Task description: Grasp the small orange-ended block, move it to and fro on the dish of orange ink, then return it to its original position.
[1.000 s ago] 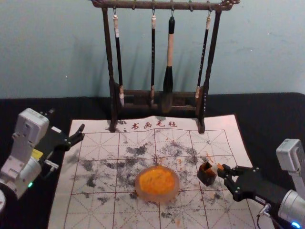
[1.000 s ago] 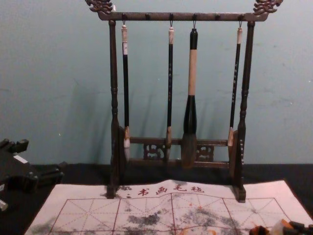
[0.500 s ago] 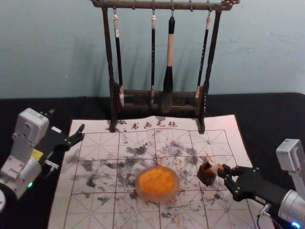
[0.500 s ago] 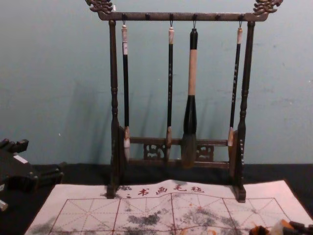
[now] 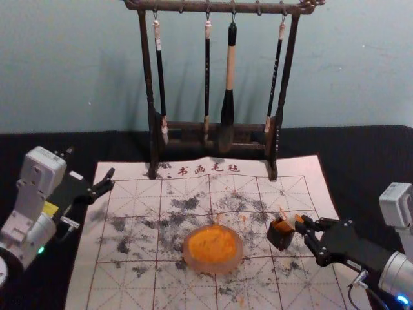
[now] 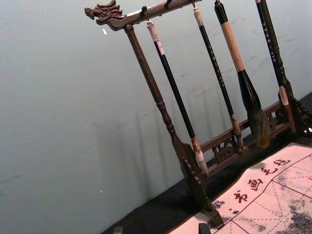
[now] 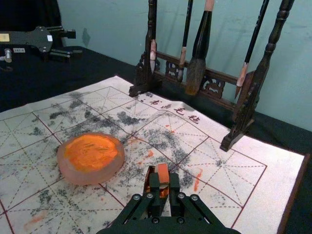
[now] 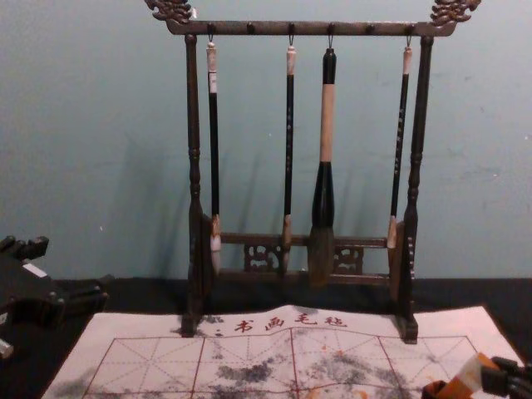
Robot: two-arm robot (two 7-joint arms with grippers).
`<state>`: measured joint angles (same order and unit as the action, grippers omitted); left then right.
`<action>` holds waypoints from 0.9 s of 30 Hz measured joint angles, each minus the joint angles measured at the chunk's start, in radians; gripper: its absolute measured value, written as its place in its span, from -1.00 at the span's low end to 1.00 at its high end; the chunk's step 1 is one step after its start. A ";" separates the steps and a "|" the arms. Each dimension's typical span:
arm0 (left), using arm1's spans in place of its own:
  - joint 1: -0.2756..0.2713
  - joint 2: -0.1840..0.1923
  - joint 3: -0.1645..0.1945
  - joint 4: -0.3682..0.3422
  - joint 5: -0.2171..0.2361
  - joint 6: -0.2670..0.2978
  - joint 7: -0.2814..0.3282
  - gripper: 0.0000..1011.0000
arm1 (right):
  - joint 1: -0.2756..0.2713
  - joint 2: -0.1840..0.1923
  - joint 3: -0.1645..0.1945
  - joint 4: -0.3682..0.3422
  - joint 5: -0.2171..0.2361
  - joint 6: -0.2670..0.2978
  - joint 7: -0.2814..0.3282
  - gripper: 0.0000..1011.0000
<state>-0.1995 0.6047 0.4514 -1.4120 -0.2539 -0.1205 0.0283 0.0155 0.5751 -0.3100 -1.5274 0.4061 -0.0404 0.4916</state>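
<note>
Lifted slightly: orange-ended block (image 8: pixel 468 376) — clamped in right pincer (image 5: pixel 302 225), near dark box (image 5: pixel 280 238) | left pincer (image 5: pixel 90 164) — parked left, apart

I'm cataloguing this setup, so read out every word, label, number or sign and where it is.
"书画毛毡": mat, near its far edge.
Chest view, second and fourth brushes from left: characters too small to read.
Leftmost brush: label too small.
Left arm, right arm: labels too small.
</note>
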 joint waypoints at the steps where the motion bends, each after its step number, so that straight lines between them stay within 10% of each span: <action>1: 0.000 0.000 0.000 0.000 0.000 0.000 0.000 0.98 | 0.000 -0.001 0.001 -0.001 0.000 0.000 0.001 -0.84; 27: 0.000 0.000 0.000 0.000 0.000 0.000 0.000 0.98 | 0.040 0.047 0.011 -0.101 0.009 0.046 0.050 -0.84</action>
<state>-0.1995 0.6047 0.4514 -1.4119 -0.2539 -0.1205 0.0283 0.0556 0.6217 -0.2988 -1.6287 0.4153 0.0060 0.5414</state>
